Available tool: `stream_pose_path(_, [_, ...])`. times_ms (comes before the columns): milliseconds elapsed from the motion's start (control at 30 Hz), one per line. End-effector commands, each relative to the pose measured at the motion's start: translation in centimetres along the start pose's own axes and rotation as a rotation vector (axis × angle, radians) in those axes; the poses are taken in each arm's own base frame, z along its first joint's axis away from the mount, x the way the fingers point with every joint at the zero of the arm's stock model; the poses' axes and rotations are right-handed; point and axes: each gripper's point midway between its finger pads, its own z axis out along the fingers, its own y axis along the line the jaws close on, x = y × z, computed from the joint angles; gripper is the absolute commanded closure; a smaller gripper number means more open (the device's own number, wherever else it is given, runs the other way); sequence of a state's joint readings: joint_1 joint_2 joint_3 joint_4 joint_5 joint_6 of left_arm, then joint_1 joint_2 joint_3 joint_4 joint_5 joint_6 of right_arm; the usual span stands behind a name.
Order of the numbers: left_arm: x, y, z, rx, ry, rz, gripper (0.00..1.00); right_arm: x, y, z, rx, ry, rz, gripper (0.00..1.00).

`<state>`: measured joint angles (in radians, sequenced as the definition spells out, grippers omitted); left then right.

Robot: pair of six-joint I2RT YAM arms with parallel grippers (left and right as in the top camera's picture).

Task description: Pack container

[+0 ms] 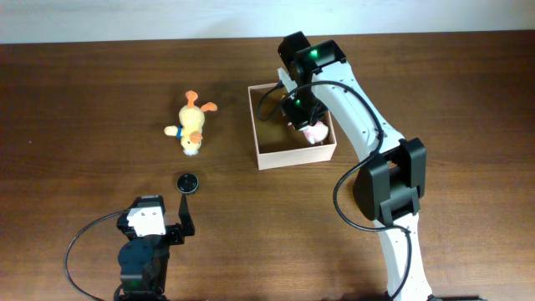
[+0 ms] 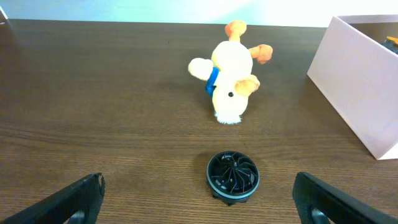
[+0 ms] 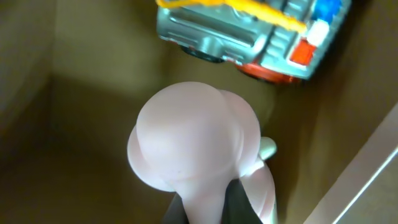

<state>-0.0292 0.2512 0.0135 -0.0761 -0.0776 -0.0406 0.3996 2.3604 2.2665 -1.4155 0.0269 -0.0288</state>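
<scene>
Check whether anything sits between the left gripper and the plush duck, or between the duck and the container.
A small black round disc lies on the table between the open left gripper and the plush duck, nearer the gripper. Between duck and container only bare table shows.

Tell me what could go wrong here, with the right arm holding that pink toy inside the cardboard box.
The pink toy hangs from the shut right jaws right beside the toy vehicle; dropped here, it may land on it and sit proud of the container rim.
Those jaws sit low, close to a container wall; pulling out could snag and drag it.
The black disc before the open left jaws is low and flat, so a grasp may slip.
</scene>
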Motion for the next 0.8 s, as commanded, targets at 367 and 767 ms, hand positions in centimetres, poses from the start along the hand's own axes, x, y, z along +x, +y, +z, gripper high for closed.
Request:
stream_pose_path(367, [0.1, 0.0, 0.0, 0.005, 0.001, 0.018, 0.01, 0.9, -0.8, 0.4, 0.043, 0.036, 0.231, 0.96])
stream_pose_path(767, [0.1, 0.0, 0.0, 0.005, 0.001, 0.018, 0.01, 0.4, -3.5, 0.8, 0.201, -0.013, 0.353, 0.96])
